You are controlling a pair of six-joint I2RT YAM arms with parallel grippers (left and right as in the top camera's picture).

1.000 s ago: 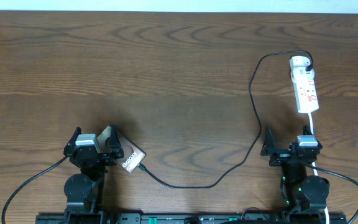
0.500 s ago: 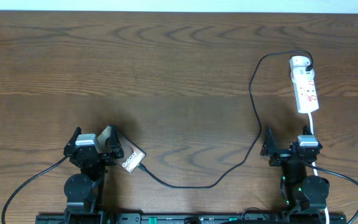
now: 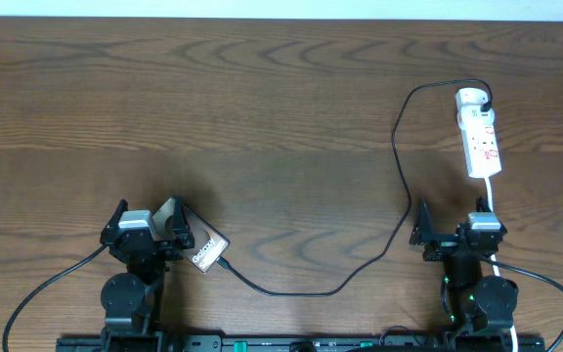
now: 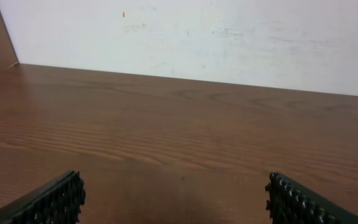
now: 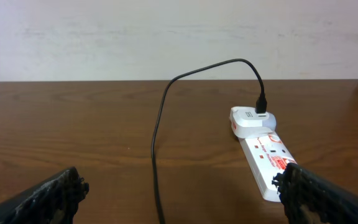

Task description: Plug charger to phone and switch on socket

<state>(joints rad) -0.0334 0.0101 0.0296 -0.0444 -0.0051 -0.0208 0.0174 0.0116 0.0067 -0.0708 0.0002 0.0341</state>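
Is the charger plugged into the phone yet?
Looks in: overhead, the charger tip meets the phone edge. Cannot tell whether it is fully seated.

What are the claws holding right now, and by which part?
Nothing. The left claw and the right claw are both open and empty. The phone lies beside the left one, not gripped.

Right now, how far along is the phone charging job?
Looks done: the charger runs from the socket, plugged into a white adapter there, to the phone, its tip meeting the phone's edge. In hand: nothing; the left gripper and right gripper are open and empty. Left: possibly the switch; I cannot tell its state.
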